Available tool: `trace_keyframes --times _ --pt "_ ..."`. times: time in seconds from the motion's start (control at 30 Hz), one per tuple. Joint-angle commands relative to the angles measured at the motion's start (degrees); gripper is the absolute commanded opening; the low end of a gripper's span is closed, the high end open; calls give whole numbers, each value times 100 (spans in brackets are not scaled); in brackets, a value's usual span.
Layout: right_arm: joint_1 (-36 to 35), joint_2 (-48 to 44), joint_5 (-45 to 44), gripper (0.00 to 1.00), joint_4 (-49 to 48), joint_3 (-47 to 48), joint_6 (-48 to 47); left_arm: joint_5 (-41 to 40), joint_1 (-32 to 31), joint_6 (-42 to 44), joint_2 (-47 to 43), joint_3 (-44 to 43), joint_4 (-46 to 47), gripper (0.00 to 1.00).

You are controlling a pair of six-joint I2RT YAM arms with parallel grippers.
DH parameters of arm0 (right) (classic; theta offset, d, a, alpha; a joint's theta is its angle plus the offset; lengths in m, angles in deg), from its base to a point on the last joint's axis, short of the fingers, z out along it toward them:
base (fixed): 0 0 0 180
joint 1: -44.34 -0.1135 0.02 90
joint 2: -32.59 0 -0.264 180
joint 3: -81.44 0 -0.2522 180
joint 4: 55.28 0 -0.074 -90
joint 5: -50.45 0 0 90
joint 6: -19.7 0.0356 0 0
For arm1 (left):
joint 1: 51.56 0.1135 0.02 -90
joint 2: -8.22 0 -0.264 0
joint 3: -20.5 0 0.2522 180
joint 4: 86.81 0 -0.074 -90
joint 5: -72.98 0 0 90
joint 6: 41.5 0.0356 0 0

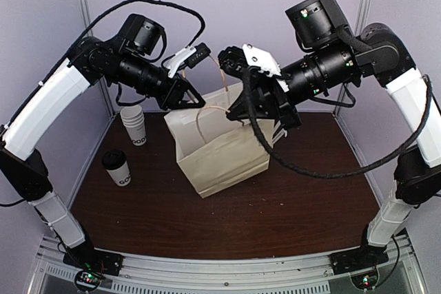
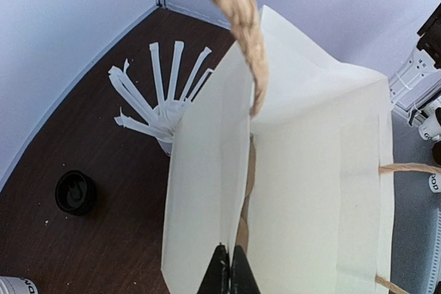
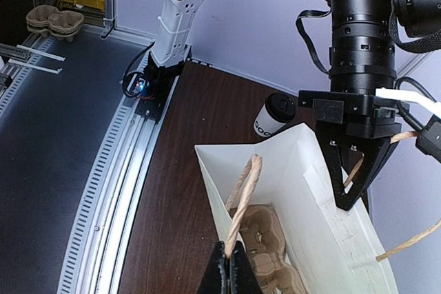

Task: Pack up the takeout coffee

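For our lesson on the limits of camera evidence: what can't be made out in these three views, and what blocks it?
1. Top view: floor of the paper bag, hidden by its own walls.
2. Left wrist view: body of the straw cup, mostly behind the bag wall.
3. Right wrist view: the cardboard carrier inside the bag, cut off by the bottom edge.
4. Top view: lettering on the takeout coffee, too small to read fully.

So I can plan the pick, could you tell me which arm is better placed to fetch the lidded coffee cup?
Left, I think: the takeout coffee stands left of the paper bag, though left fingers pinch its rim and right fingers hold a handle.
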Motion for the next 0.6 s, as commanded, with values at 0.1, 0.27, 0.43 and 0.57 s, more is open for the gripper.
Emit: trace_keyframes --times 0.1,0.27,0.43,0.57 --pt "47 8 -99 0 27 256 5 319 23 55 323 -718 -150 0" --pt "49 -24 -12 0 40 244 48 446 25 12 430 -851 -227 0" --pt "49 -42 126 0 68 259 83 594 23 -73 442 -873 -254 0" --pt "49 -44 235 0 83 280 111 665 22 -103 425 -810 -252 0"
